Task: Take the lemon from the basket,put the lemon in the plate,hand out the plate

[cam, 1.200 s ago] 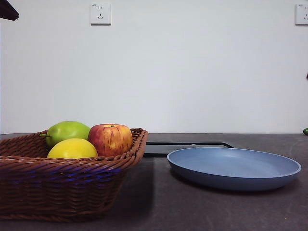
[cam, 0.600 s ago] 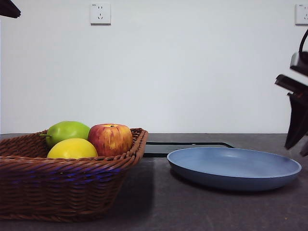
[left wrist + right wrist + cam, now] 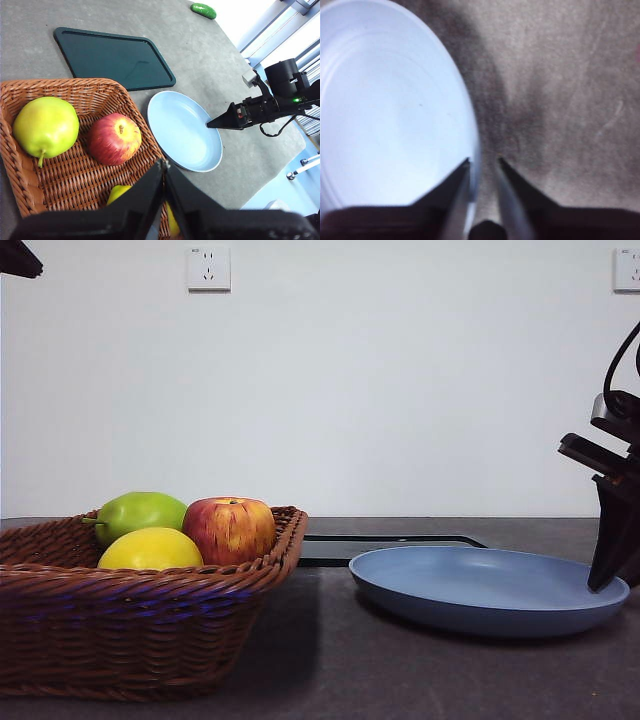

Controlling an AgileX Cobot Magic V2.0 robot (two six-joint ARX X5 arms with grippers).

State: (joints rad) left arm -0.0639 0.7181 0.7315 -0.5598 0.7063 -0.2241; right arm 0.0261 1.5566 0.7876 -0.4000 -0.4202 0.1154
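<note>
The yellow lemon lies in the brown wicker basket at the left, in front of a green pear-like fruit and next to an apple. In the left wrist view the lemon is partly hidden behind my left gripper, which is shut, empty and high above the basket. The blue plate sits at the right and holds nothing. My right gripper is narrowly open, with one jaw on each side of the plate's rim. It shows at the plate's right edge in the front view.
A green pear-like fruit and a red-yellow apple share the basket. A flat black tray lies behind the plate. A small green object lies far off on the table. My left arm shows only as a black tip at a top corner.
My right gripper came in from the right edge and came down to the plate's right rim. The plate shifted very slightly to the right. The fruits and the left arm have not moved.
</note>
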